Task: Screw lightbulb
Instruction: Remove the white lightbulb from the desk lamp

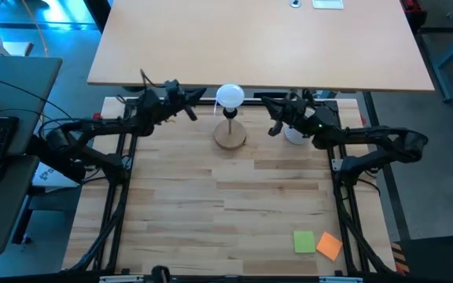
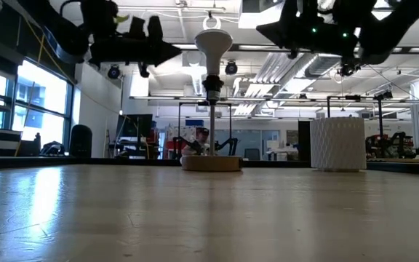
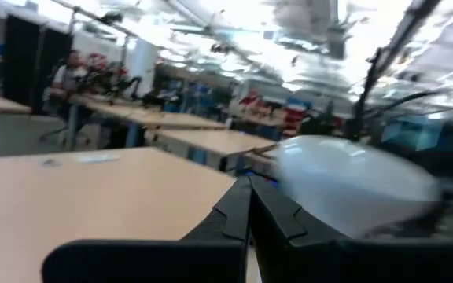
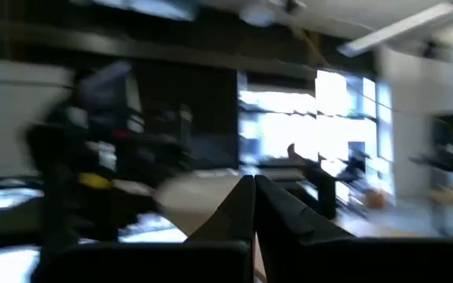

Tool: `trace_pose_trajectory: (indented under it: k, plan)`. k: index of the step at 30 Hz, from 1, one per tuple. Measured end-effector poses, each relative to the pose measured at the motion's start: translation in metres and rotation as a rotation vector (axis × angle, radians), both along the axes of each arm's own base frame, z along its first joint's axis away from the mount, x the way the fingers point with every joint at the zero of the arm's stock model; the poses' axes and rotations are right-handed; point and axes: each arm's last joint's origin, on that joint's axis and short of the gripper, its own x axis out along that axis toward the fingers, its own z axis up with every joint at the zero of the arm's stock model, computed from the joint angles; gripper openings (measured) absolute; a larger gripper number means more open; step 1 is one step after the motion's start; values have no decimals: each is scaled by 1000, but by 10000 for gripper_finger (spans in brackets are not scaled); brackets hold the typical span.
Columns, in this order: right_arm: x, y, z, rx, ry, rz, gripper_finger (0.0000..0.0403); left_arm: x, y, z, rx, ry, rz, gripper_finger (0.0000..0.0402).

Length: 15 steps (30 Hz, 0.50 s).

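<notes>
With the lightbulb (image 1: 230, 97) seated upright in the socket of the round wooden stand (image 1: 230, 137) near the middle of the table's (image 1: 211, 204) far edge, both grippers are closed and empty. The left gripper (image 1: 192, 112) hangs beside the bulb, the right gripper (image 1: 274, 130) on its other side. Any further turning probably calls for opened fingers and light pressure: the frosted white globe is smooth and fragile. A ribbed white cup (image 2: 337, 143) stands near the right gripper.
</notes>
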Motion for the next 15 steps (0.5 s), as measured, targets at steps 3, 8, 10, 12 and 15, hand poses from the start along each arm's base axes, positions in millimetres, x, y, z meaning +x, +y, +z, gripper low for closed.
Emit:
trace_pose_trajectory:
  k: [3,8,10,12,15]
  plan:
    - [15,-5,3,-25,-41,61,0,5,13,-3,-7,-10,24,0]
    - [42,-19,-2,8,-56,66,0,14,25,0,1,-115,-99,0]
    - [52,-24,-5,22,-51,70,0,19,28,1,-6,-129,-126,0]
    - [60,-28,-9,34,-42,58,0,26,29,-2,-20,-121,-160,0]
    - [65,-33,-11,49,-57,8,0,35,24,-9,-43,-104,-207,0]
